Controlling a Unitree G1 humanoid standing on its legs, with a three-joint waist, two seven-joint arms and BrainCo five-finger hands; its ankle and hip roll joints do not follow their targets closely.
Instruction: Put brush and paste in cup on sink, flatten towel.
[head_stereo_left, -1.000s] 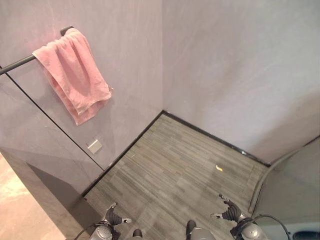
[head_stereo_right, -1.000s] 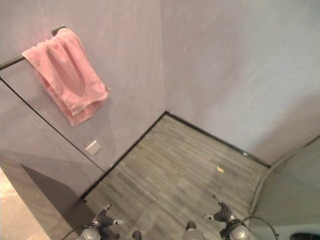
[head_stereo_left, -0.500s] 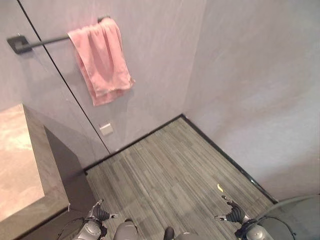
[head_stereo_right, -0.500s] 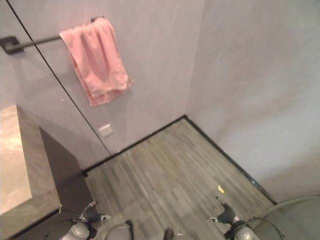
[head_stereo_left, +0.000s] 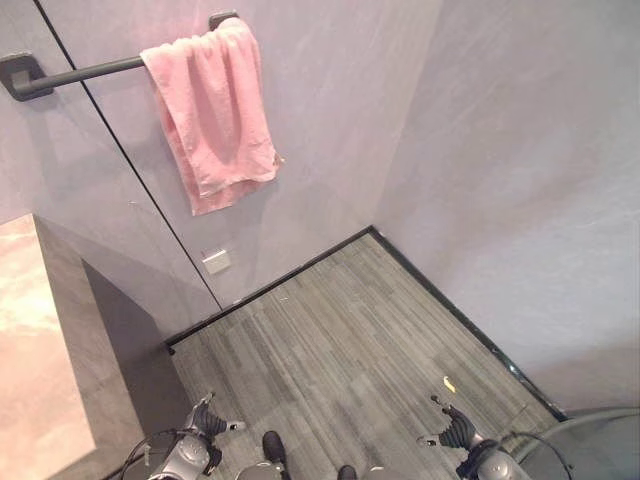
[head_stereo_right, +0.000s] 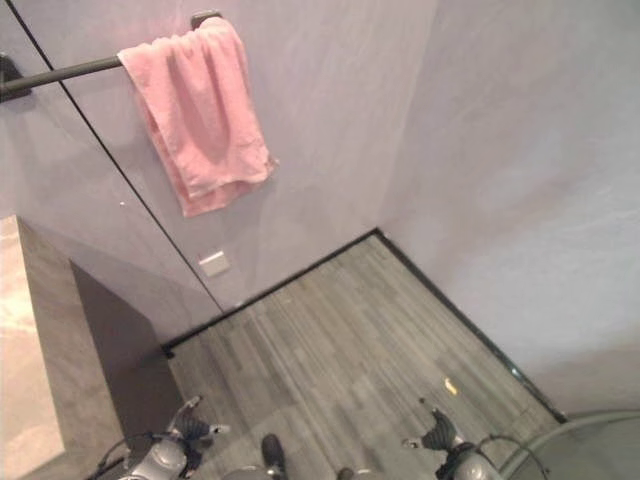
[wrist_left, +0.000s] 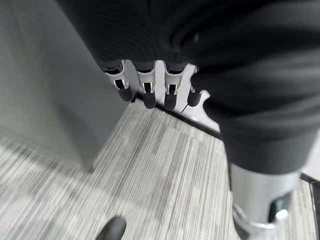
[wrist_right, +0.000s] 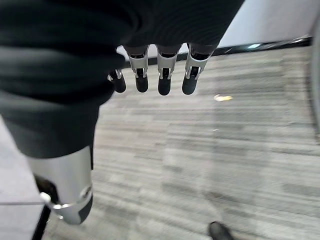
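A pink towel hangs bunched and doubled over the right end of a dark wall rail, high on the grey wall. My left hand hangs low at the bottom left, over the floor and far below the towel. In its own wrist view the left hand's fingers are relaxed and hold nothing. My right hand hangs at the bottom right with its fingers straight and empty.
A marble counter top with a dark grey side panel juts in at the left. A white wall socket sits low under the towel. A small yellow scrap lies on the grey plank floor. A curved glass edge stands at the bottom right.
The camera has swung left and then tipped slightly, bringing the counter and the rail's left bracket into view. Both hands stay hanging low and empty.
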